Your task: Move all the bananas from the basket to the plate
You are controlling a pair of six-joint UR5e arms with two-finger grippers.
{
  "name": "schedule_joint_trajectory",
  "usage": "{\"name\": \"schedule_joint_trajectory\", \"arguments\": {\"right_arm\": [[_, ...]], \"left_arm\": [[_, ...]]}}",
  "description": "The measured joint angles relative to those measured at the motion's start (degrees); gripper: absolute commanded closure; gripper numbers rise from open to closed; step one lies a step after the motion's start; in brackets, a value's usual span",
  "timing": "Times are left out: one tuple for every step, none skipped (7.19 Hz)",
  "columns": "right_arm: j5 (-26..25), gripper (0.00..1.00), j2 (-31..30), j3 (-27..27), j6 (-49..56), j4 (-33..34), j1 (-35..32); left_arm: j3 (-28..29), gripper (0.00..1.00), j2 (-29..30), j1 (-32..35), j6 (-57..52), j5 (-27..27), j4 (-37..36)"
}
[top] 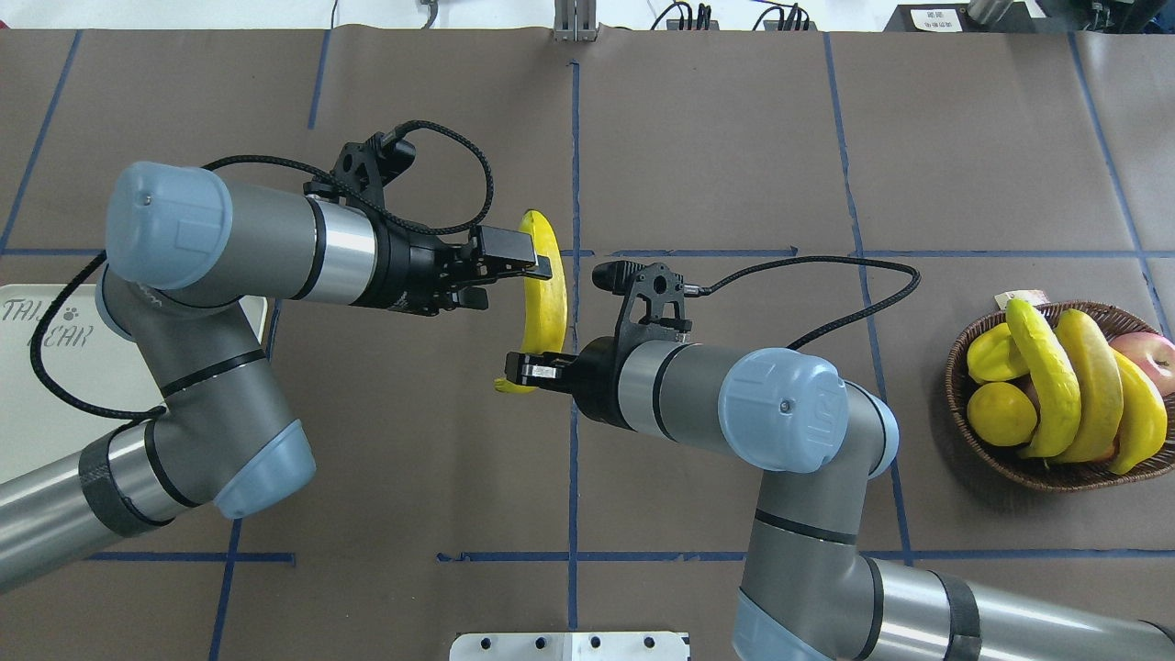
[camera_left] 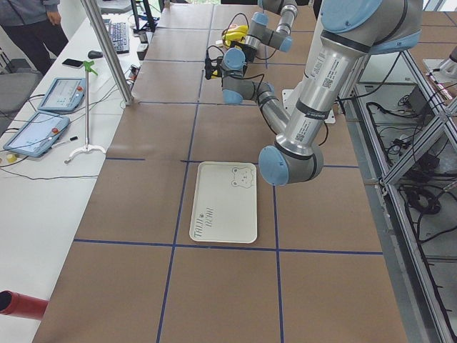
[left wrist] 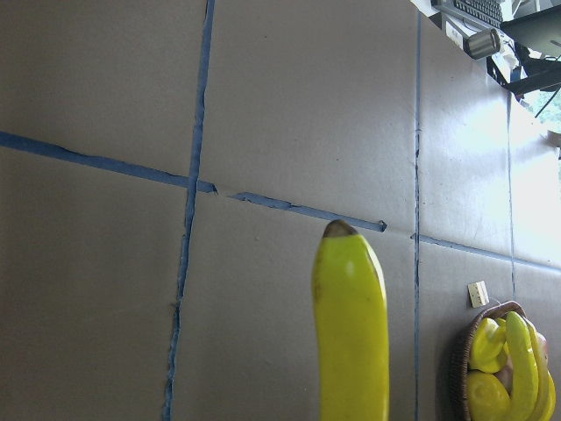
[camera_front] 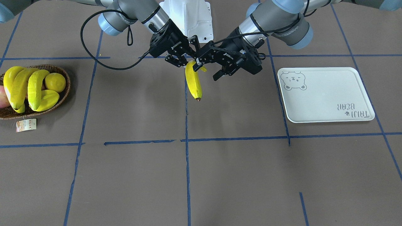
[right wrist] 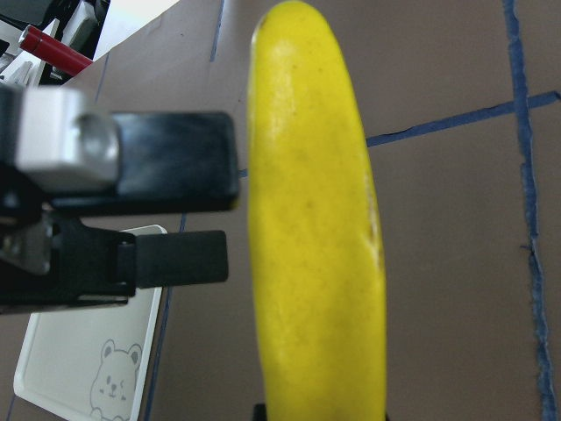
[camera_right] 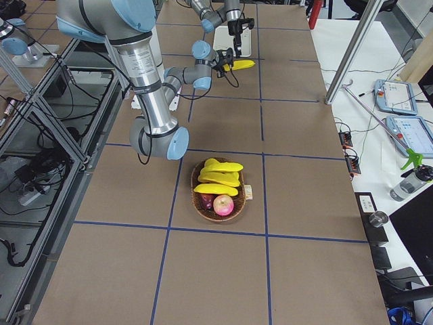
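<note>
One yellow banana point(camera_front: 193, 82) hangs above the table's middle, and my right gripper point(top: 525, 372) is shut on its stem end. My left gripper point(top: 514, 275) is open, its fingers spread close beside the banana's middle; the right wrist view shows both fingers point(right wrist: 166, 162) just left of the fruit. Three more bananas point(top: 1056, 381) lie in the dark wicker basket point(camera_front: 62, 97) at my right end of the table. The pale plate point(camera_front: 326, 100) with the bear drawing sits bare at my left end, partly hidden by my left arm in the overhead view.
The basket also holds a lemon point(camera_front: 55, 82), a ridged yellow starfruit point(camera_front: 47, 99) and a red apple point(top: 1143, 353). A paper tag point(camera_front: 26, 125) lies beside it. Blue tape lines cross the brown table. Tablets and a person stand beyond the far edge.
</note>
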State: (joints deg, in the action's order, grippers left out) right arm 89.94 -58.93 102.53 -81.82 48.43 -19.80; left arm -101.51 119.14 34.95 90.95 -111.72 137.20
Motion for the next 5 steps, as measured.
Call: {"name": "schedule_joint_trajectory", "arguments": {"right_arm": [[-0.27, 0.95, 0.27, -0.03, 0.00, -0.01, 0.31], [-0.82, 0.95, 0.38, -0.03, 0.00, -0.13, 0.75], [-1.27, 0.95, 0.38, 0.00, 0.00, -0.33, 1.17], [-1.49, 0.95, 0.39, 0.03, 0.00, -0.50, 1.44], [-1.57, 0.95, 0.40, 0.03, -0.01, -0.60, 1.55]], "left_arm": [[0.30, 0.23, 0.46, -1.07, 0.01, 1.51, -0.03], [0.81, 0.30, 0.91, -1.60, 0.01, 2.24, -0.03], [1.17, 0.32, 1.26, -1.81, 0.01, 2.51, -0.01], [1.32, 0.38, 1.38, -1.87, 0.02, 2.60, -0.01], [1.36, 0.42, 1.41, -1.89, 0.02, 2.63, -0.01]]}}
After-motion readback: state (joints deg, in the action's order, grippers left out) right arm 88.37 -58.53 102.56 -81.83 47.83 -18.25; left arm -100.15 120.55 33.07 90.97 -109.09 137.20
